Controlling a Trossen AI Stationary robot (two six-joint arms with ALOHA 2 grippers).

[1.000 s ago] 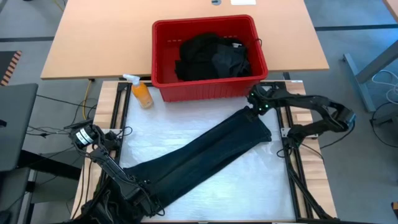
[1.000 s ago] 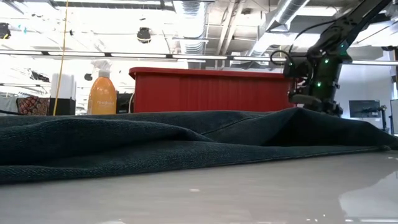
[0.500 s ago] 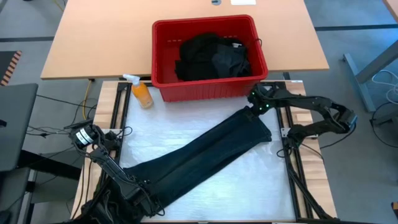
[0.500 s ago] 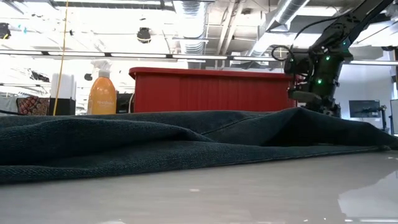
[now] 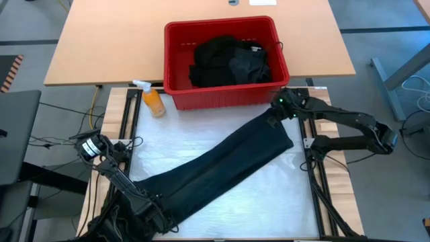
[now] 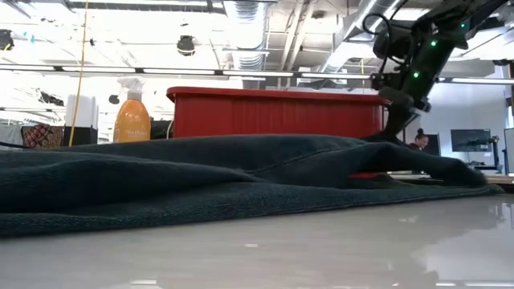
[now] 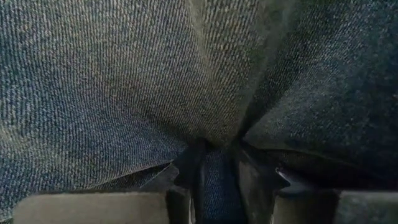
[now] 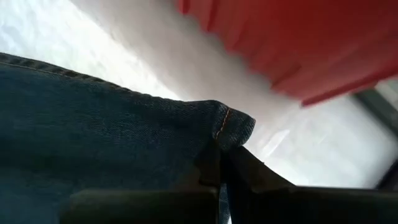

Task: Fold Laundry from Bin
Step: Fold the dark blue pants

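- A dark garment (image 5: 215, 171) lies stretched diagonally across the surface (image 5: 282, 195); more laundry (image 5: 228, 64) sits in the bin (image 5: 222, 97).
- The right end effector (image 5: 277, 113) is pressed together, pinching the garment's far corner beside the bin.
- The left end effector (image 7: 217, 180) pinches the near end.
- Risk: the thin corner grip may slip if the cloth is pulled taut, or the corner could catch the bin's wall.
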